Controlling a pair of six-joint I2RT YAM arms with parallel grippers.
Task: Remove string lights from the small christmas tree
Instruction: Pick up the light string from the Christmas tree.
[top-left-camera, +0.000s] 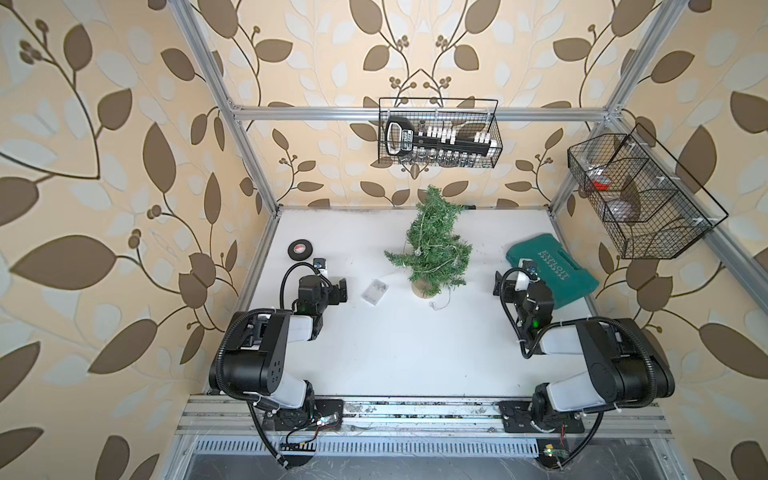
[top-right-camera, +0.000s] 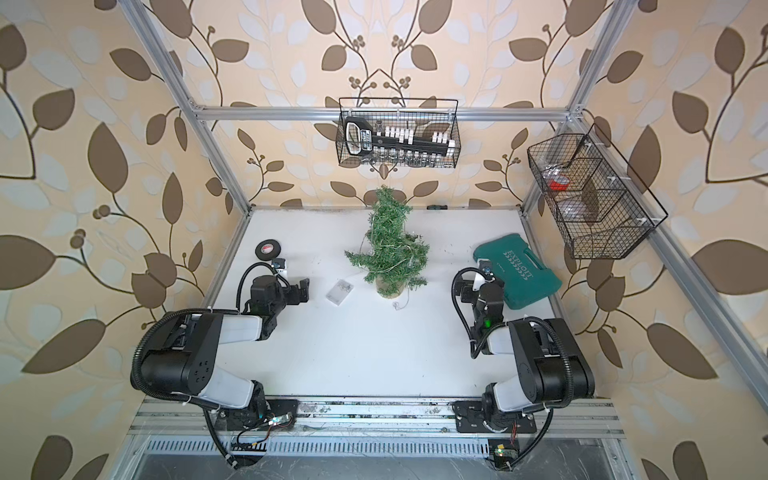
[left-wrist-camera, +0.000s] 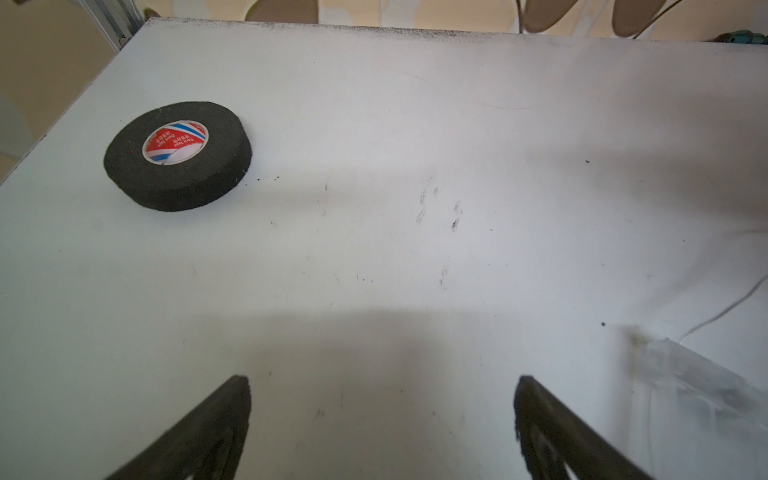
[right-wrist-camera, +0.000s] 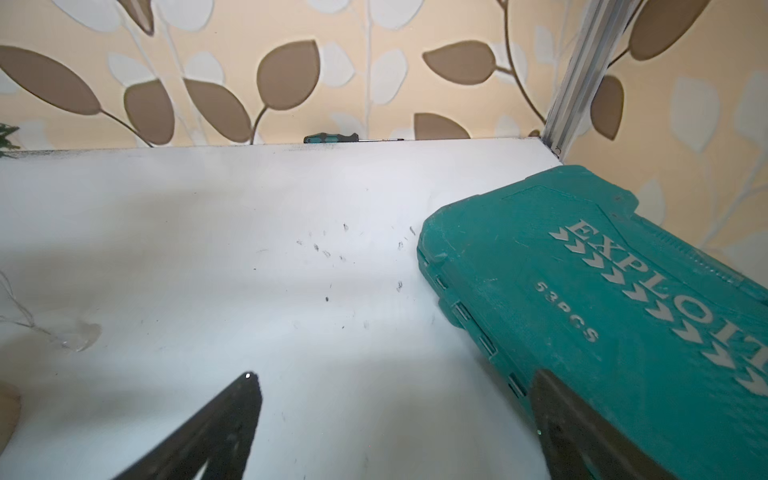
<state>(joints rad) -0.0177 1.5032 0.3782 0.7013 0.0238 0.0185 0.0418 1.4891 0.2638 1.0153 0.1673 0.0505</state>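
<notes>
Since the string lights (top-left-camera: 418, 252) wind through the small christmas tree (top-left-camera: 436, 237), with left claw (left-wrist-camera: 382, 386) and right claw (right-wrist-camera: 395, 376) both spread empty either side of it, a tug could topple it.

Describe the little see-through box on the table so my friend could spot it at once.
Find the small christmas tree standing on the white table. Between its tan base and the left gripper lies the battery box, flat on the surface. It is the only clear rectangular thing there, unlike the round black tape roll or the big green tool case.
</notes>
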